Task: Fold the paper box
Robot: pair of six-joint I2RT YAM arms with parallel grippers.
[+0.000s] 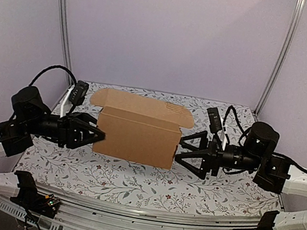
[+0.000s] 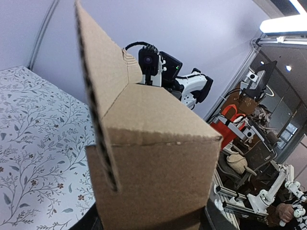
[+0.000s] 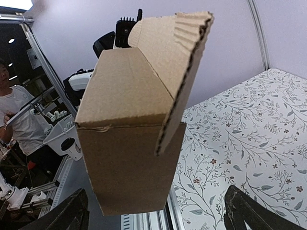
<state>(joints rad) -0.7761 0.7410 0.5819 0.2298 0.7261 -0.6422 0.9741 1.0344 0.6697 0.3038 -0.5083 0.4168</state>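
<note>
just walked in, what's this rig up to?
Two arms are folding a paper box over the floral table. It is already a rectangular shell held in the air above the table, but the top flap at the back is open, not yet folded down. The left hand looks clamped on the box's left end. The right hand is at the right end with its fingers spread wide, not gripping.

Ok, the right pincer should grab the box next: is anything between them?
Nothing visible does. The right pincer is open and already at the right end of the box, with one finger on either side of it.
</note>
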